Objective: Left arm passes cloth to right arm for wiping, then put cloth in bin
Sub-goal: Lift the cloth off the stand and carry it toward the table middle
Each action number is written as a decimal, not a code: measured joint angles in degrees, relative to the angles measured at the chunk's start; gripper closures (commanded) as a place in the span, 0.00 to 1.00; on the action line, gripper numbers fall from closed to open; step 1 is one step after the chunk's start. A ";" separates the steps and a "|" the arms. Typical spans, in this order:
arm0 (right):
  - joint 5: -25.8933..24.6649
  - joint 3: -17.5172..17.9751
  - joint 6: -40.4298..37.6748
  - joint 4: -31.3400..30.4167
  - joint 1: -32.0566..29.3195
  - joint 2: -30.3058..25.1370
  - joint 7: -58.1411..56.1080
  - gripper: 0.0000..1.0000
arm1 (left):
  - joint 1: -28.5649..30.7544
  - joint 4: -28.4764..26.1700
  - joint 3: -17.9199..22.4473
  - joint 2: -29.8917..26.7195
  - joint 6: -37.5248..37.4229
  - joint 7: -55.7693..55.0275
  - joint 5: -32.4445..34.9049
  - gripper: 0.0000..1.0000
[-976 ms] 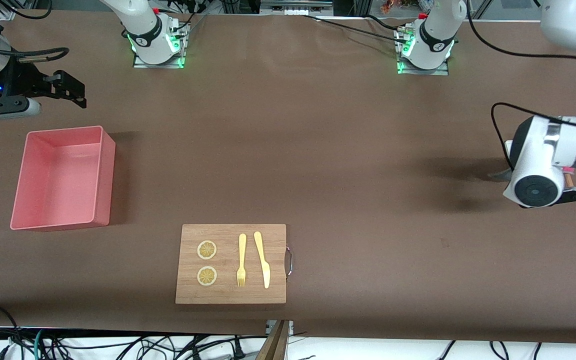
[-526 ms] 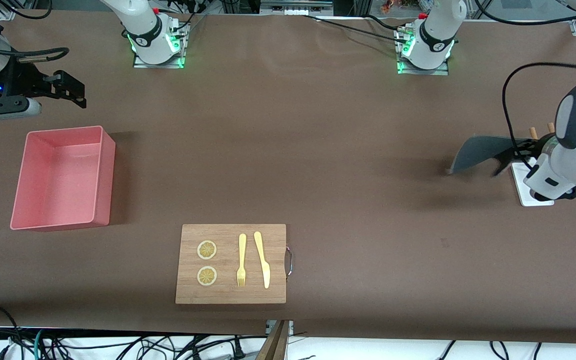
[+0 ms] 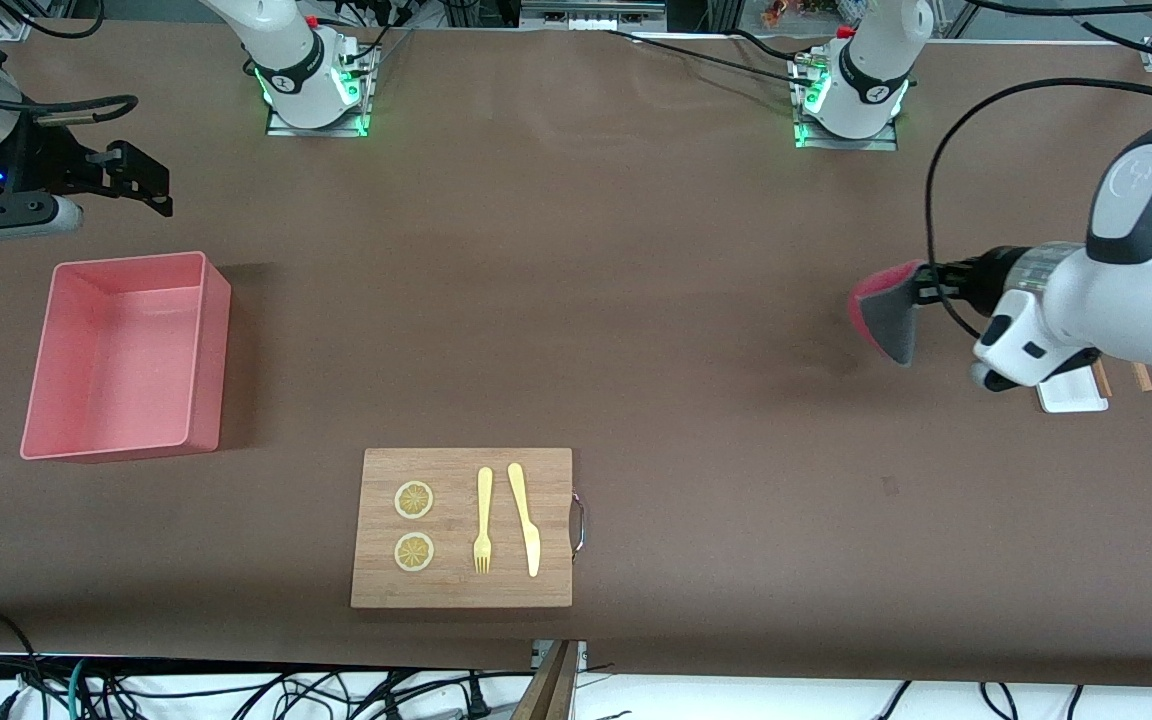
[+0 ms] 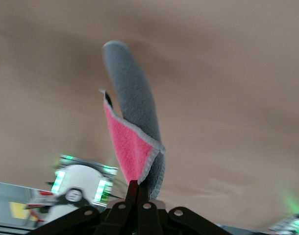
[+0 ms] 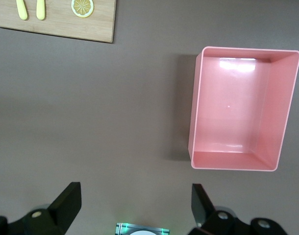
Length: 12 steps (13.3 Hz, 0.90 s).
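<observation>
My left gripper (image 3: 926, 289) is shut on the cloth (image 3: 886, 310), magenta-red on one face and dark grey on the other, and holds it up over the bare table at the left arm's end. In the left wrist view the cloth (image 4: 135, 137) hangs folded from the closed fingertips (image 4: 137, 188). The salmon-pink bin (image 3: 126, 352) stands empty at the right arm's end; it also shows in the right wrist view (image 5: 240, 105). My right gripper (image 3: 141, 185) is open and empty, waiting in the air just past the bin's edge toward the robots' bases; it also shows in the right wrist view (image 5: 135, 203).
A wooden cutting board (image 3: 463, 527) with two lemon slices, a fork and a knife lies near the front edge. A white tray (image 3: 1071, 395) lies under the left arm, partly hidden. The arm bases (image 3: 311, 90) stand along the back edge.
My left arm has lifted the cloth off the white tray and swung it toward the table's middle, turning so the cloth's red face shows. The right arm has not moved.
</observation>
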 measured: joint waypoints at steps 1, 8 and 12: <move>0.00 0.00 0.00 0.00 0.00 0.00 0.00 0.01 | -0.91 0.32 0.00 0.02 0.94 -2.31 -2.85 1.00; -0.01 0.00 -0.19 0.00 0.01 0.01 0.00 0.01 | -4.29 0.69 0.00 0.47 10.01 -12.39 -19.62 1.00; 1.23 0.45 -3.22 -0.23 1.74 3.23 -0.94 0.00 | -11.35 0.84 -0.13 0.62 19.28 -24.61 -24.62 1.00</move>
